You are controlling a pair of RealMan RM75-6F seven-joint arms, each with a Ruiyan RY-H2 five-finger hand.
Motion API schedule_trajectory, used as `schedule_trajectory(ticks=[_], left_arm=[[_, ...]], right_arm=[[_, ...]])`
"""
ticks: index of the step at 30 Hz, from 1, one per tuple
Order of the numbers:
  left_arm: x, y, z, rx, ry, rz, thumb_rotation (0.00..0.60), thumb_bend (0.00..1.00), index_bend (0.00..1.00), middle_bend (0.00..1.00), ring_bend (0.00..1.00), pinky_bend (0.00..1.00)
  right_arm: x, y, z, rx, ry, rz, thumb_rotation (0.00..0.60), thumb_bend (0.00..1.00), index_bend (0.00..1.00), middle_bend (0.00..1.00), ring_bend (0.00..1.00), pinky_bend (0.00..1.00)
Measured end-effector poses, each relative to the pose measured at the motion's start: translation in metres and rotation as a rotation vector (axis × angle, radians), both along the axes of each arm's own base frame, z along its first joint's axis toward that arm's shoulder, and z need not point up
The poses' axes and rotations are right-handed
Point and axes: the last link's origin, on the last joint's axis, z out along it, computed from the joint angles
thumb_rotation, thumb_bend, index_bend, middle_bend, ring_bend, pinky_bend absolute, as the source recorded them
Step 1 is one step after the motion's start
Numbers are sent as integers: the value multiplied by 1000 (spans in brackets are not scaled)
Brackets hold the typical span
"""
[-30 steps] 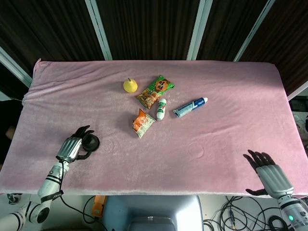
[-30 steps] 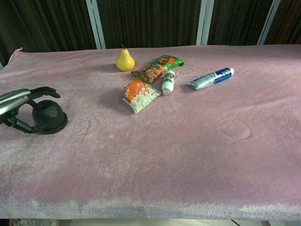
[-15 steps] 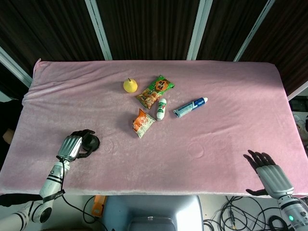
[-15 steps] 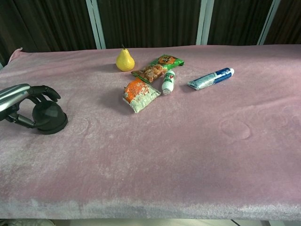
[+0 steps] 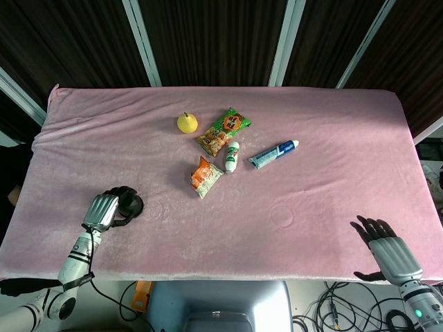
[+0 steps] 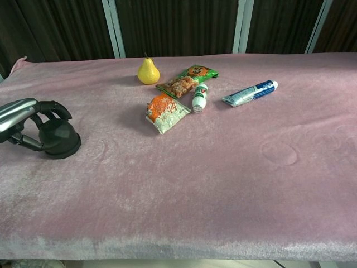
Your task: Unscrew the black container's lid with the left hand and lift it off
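The black container (image 5: 131,205) is a low round pot with a domed lid (image 6: 59,135), standing at the near left of the pink table. My left hand (image 5: 104,211) comes at it from the left. Its fingers (image 6: 51,108) arch over the dome and its thumb lies against the lid's left side, so the hand grips the lid. The pot's base sits on the cloth. My right hand (image 5: 385,250) hovers over the table's near right edge, fingers spread and holding nothing. The chest view does not show it.
Mid-table lie a yellow pear (image 5: 187,122), a green snack bag (image 5: 223,131), an orange snack bag (image 5: 205,176), a small white bottle (image 5: 232,156) and a blue tube (image 5: 273,153). The pink cloth (image 5: 311,207) covers the whole table.
My left hand's fingers have curled further over the black lid and drawn in around it. The container stays in place. The right hand has not moved.
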Motion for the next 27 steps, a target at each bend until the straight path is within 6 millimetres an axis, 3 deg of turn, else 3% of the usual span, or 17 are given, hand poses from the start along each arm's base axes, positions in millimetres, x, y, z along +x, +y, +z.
schedule_trajectory(ticks=[13,27], left_arm=[[20,-8,27,55,-13,-90,600,326,339,361,473,496],[-16,5,43,142,156,19,600,326,328,342,493,509]], right_arm=[[0,-1,0,3,0,-3,600,101,0,0,0,175],[0,-2,-2,-8,7,-7,600,101,0,0,0,176]])
